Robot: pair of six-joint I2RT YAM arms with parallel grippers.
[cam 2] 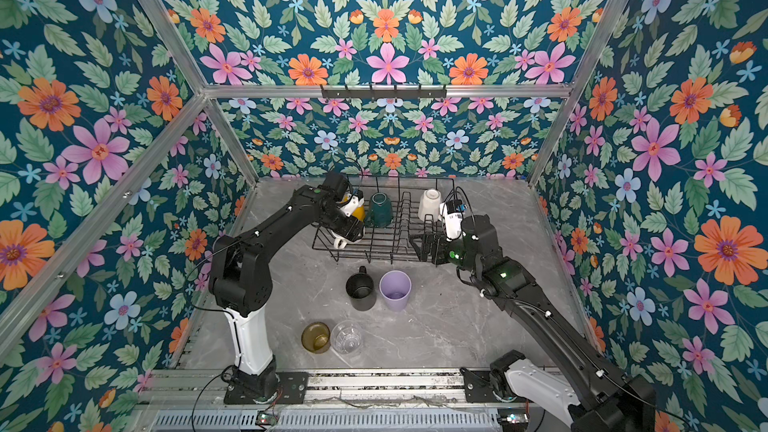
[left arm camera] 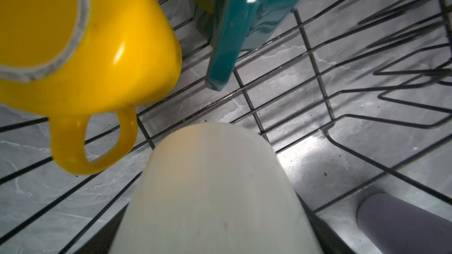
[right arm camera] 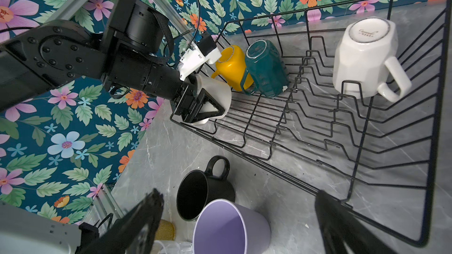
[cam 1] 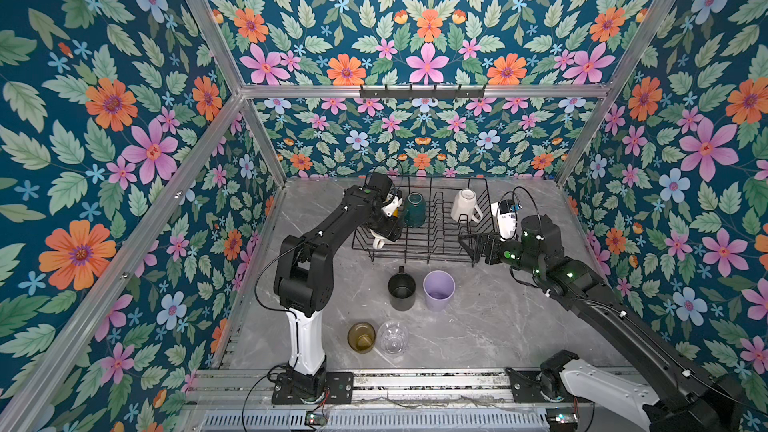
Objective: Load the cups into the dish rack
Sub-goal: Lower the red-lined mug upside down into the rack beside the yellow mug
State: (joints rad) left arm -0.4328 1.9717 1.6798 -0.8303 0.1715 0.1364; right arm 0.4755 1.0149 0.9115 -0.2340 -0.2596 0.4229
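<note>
Top views: 1 dish rack (cam 1: 440,218), far-mid on the tabletop (cam 1: 478,326). 8 cups total: 4 at the rack, 4 out on the tabletop.

In the rack:
- teal mug (cam 1: 414,209), upside down, far-left part
- white mug (cam 1: 463,205), upside down, far-right, on the dividers
- yellow mug (cam 2: 358,213), left of the teal one, mostly hidden by the left arm
- cream mug (cam 1: 377,242), near-left corner, only the handle + a bit of body showing under the left jaws

On the tabletop:
- black mug (cam 1: 401,292) and lilac tumbler (cam 1: 439,290), upright, side by side just near of the rack
- olive-amber glass (cam 1: 361,337) and clear glass (cam 1: 393,338), nearer, left of mid; touching or not, can't tell

Right jaws are spread wide at the rack's near-right corner w/ nothing between.

Left wrist view: 3 mugs (yellow, teal, cream), all over rack wires. The cream mug is closest to the cam and blurred. The jaws are cut off, so the grip can't be read here. A strip of the tumbler shows outside the rack.

Right wrist view: left jaws clamp the cream mug across its body. The mug is tilted at the rack's near-left corner; resting on the wires or not, can't tell. Yellow and teal sit just beside each other. The print on the white mug's base is too small to read. Right jaws are wide apart and empty. Both glasses are only partly in view, left of the tumbler.
</note>
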